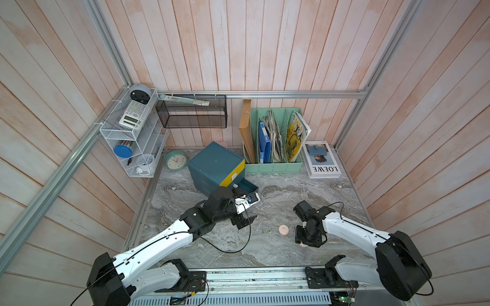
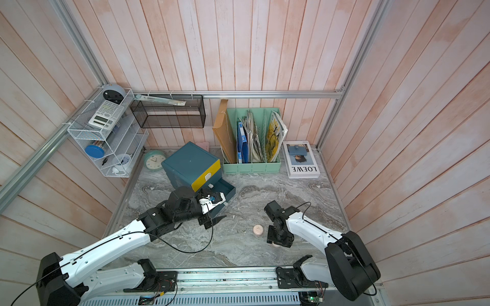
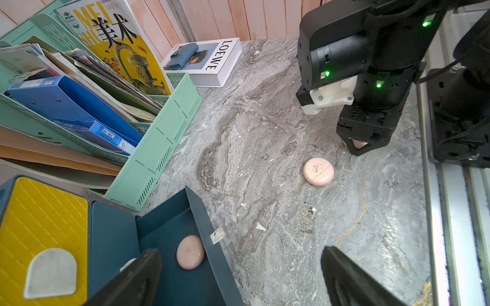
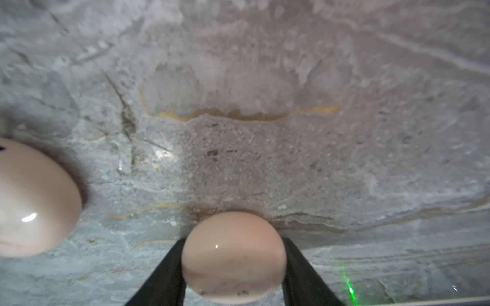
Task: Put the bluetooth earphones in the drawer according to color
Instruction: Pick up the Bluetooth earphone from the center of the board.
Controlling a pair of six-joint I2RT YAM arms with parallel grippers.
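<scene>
Three earphone cases, all pale pink, show: a stowed case [image 3: 190,251] lies in the open teal drawer [image 3: 164,227] of the chest [image 1: 216,161]. A loose case [image 1: 283,229] rests on the marble surface [image 1: 265,254]. A third case [image 4: 233,262] sits on the surface between the fingers of the right pincer [image 4: 233,239], which press both its sides. Smooth and rounded, it could, I judge, squirt out when lifted, or a finger could knock the loose case nearby. The right arm [image 1: 344,225] folds steeply down, wrist near vertical. The left arm [image 1: 164,238] reaches toward the drawer, its left pincer [image 3: 241,254] spread wide and empty.
</scene>
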